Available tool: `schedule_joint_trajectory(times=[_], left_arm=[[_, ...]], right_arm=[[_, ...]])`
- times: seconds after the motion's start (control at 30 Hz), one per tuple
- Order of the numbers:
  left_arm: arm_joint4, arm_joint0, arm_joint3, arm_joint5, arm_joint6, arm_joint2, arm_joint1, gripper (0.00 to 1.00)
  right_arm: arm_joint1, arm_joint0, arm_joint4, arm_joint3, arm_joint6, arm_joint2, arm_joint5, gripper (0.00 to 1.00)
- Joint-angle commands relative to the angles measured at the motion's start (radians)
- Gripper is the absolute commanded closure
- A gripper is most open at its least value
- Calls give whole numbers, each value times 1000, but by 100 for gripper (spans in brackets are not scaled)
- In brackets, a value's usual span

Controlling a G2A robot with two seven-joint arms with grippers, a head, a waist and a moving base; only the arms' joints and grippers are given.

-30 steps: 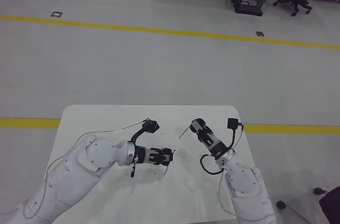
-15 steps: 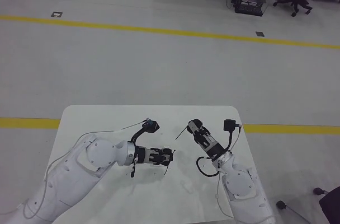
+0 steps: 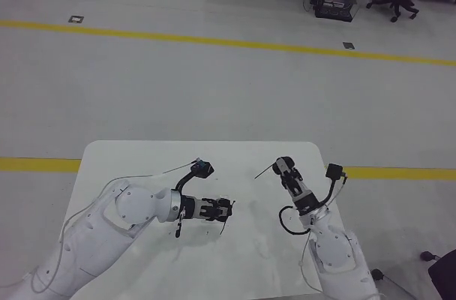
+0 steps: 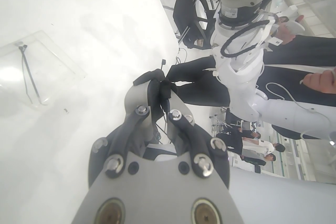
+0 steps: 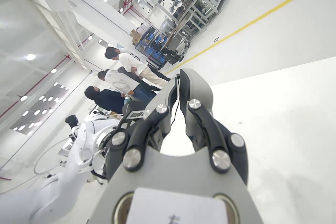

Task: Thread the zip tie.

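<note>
My left gripper (image 3: 228, 207) hovers over the middle of the white table (image 3: 138, 157), shut on a black zip tie (image 3: 223, 226) whose thin end hangs below it. In the left wrist view the fingertips (image 4: 153, 88) pinch the tie's dark end (image 4: 164, 104). My right gripper (image 3: 277, 163) is up at the table's right side, apart from the left one. It is shut on a second thin black zip tie (image 3: 262, 174) that sticks out toward the left. That strap (image 5: 176, 109) runs between the closed pads (image 5: 185, 88) in the right wrist view.
A clear plastic bag (image 4: 52, 51) with spare black zip ties (image 4: 29, 75) lies flat on the table near my left gripper. Table edges run close on the right and far side. People stand in the room behind, away from the table.
My right gripper has swung to the right with its zip tie, widening the gap to the left gripper. The left arm has stayed still.
</note>
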State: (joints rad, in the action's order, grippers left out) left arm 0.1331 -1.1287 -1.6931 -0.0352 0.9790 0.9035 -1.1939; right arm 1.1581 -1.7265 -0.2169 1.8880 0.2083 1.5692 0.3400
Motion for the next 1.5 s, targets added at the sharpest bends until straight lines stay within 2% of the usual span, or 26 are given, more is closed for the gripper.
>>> schedule_joint_trajectory(times=[0.0,0.23,0.47,0.67,0.73,0.83,1.27,1.47], left_arm=[[0,0,0,0,0,0,0,100],[0,0,0,0,0,0,0,100],[0,0,0,0,0,0,0,100],[0,0,0,0,0,0,0,100],[0,0,0,0,0,0,0,100],[0,0,0,0,0,0,0,100],[0,0,0,0,0,0,0,100],[0,0,0,0,0,0,0,100]], right_arm=[[-7,-8,40,2,-4,14,0,100],[-27,-22,155,17,18,53,0,100],[-31,-9,274,43,117,101,0,100],[-7,3,399,57,293,169,0,100],[9,7,444,52,363,197,0,100],[47,18,553,37,504,256,0,100],[47,18,553,37,504,256,0,100],[53,23,419,99,489,251,0,100]])
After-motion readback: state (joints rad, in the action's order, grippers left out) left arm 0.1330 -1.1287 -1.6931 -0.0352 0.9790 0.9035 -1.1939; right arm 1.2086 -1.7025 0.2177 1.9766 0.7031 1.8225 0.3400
